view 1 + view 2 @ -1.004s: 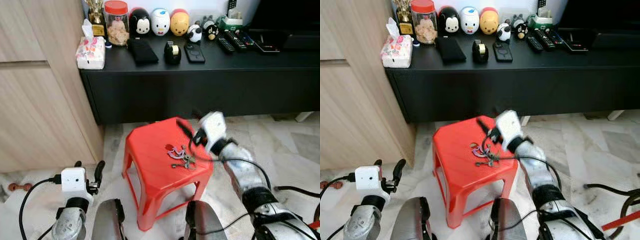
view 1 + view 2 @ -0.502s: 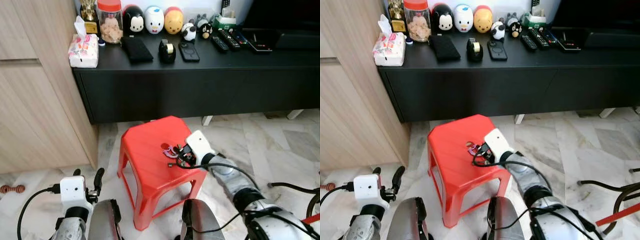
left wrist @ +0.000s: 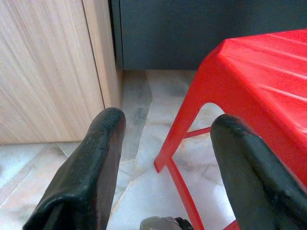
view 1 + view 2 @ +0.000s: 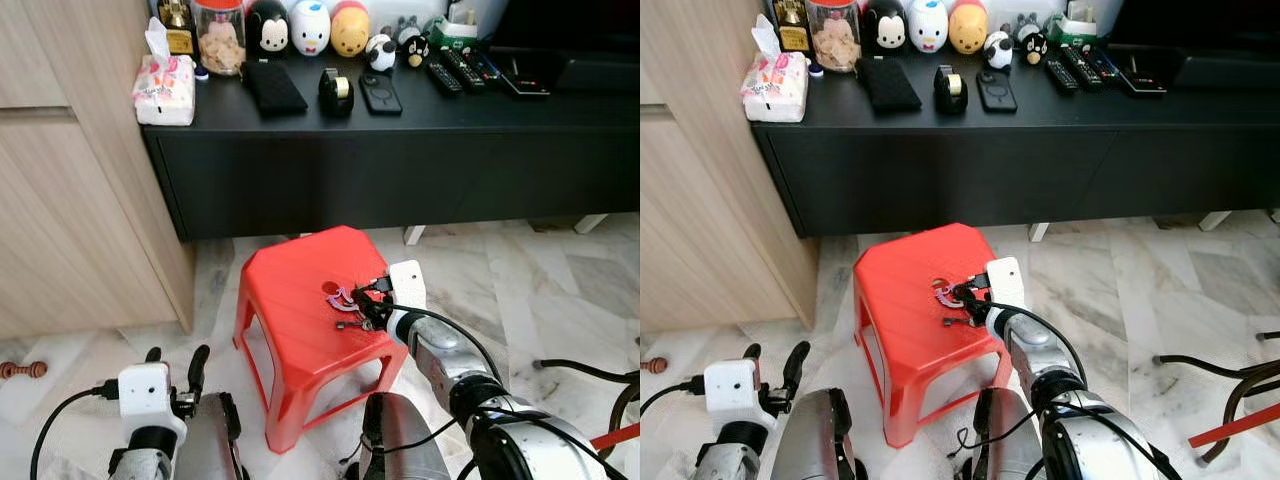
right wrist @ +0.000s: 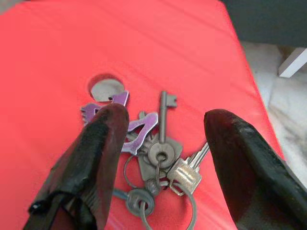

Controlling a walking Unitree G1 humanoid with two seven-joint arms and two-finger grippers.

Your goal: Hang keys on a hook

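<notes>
Keys lying flat on top of my red stool, my right gripper low over the stool, fingers wide apart around the keys, holding nothing, my left gripper beside the stool, open, empty.

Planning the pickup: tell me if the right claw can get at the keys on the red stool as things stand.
Probably yes. The right claw hangs open right over the keys on the red stool, one finger on each side and nothing between.
</notes>
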